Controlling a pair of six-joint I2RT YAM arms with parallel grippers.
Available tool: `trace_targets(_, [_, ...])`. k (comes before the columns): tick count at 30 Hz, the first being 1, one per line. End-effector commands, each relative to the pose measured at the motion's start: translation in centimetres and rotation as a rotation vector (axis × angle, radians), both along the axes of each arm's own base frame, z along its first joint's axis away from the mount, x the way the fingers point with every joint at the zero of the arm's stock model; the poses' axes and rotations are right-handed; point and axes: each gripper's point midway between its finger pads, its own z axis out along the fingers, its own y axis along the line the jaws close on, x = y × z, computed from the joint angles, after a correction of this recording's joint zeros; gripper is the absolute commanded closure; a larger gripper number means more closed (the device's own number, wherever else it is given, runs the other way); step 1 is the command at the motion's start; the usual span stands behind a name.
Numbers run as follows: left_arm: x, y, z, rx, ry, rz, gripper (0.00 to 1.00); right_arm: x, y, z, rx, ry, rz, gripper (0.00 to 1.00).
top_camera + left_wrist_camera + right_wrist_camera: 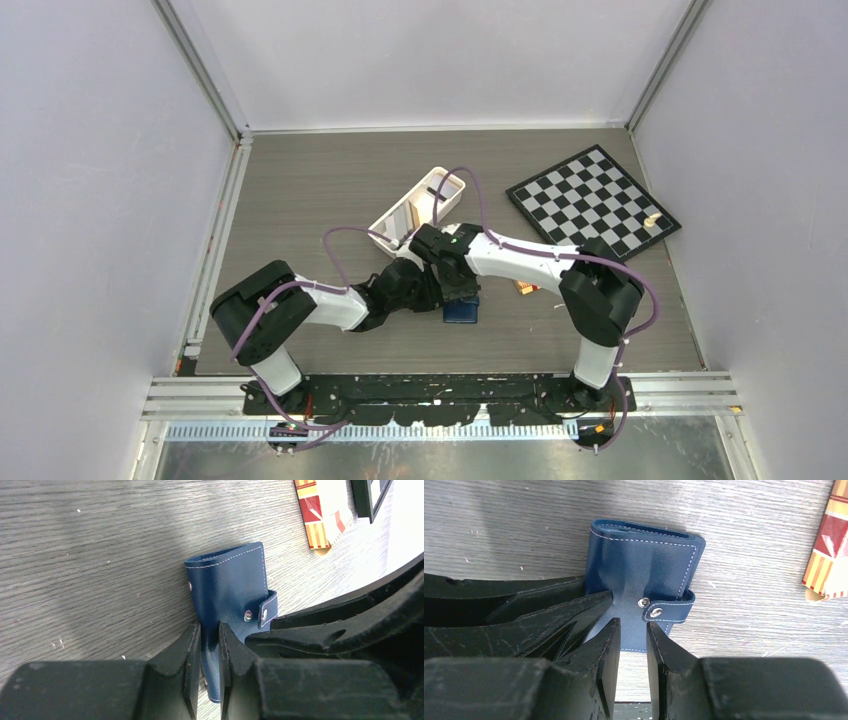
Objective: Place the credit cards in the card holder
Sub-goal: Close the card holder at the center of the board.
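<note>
The navy-blue card holder (461, 311) lies folded on the table between both grippers. In the left wrist view my left gripper (210, 630) is shut on one leather edge of the card holder (227, 585). In the right wrist view my right gripper (632, 625) hovers at the near edge of the card holder (644, 565), close to its clasp strap (669, 609). Its jaws are a narrow gap apart with bare table showing between them. Some credit cards (404, 222) stand in the white tray (446, 196), small in the top view.
A red-orange banded pack (527, 288) lies just right of the holder, also in the left wrist view (317, 515) and the right wrist view (826, 555). A chessboard (595, 200) with a small pale piece sits at the back right.
</note>
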Motion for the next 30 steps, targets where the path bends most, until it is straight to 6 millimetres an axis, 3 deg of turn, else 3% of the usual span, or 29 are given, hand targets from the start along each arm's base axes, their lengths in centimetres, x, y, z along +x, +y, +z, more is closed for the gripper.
trace_targets(1, [-2.0, 1.3, -2.6, 0.109, 0.056, -0.048, 1.00, 1.2, 0.3, 2.2, 0.014, -0.082, -0.025, 0.68])
trace_targets(18, [-2.0, 1.4, -2.6, 0.109, 0.057, -0.048, 1.00, 1.7, -0.8, -0.4, -0.077, -0.084, -0.026, 0.67])
trace_targets(22, [-2.1, 1.4, -2.6, 0.110, 0.055, -0.047, 1.00, 1.6, -1.0, -0.6, -0.085, -0.082, -0.028, 0.71])
trace_targets(27, [-2.0, 1.5, -2.6, 0.111, 0.055, -0.045, 1.00, 1.4, -1.2, -0.8, -0.096, -0.073, -0.031, 0.83])
trace_targets(30, [-2.0, 1.5, -2.5, 0.109, 0.054, -0.045, 1.00, 1.3, -1.5, -1.1, -0.109, -0.067, -0.029, 0.83])
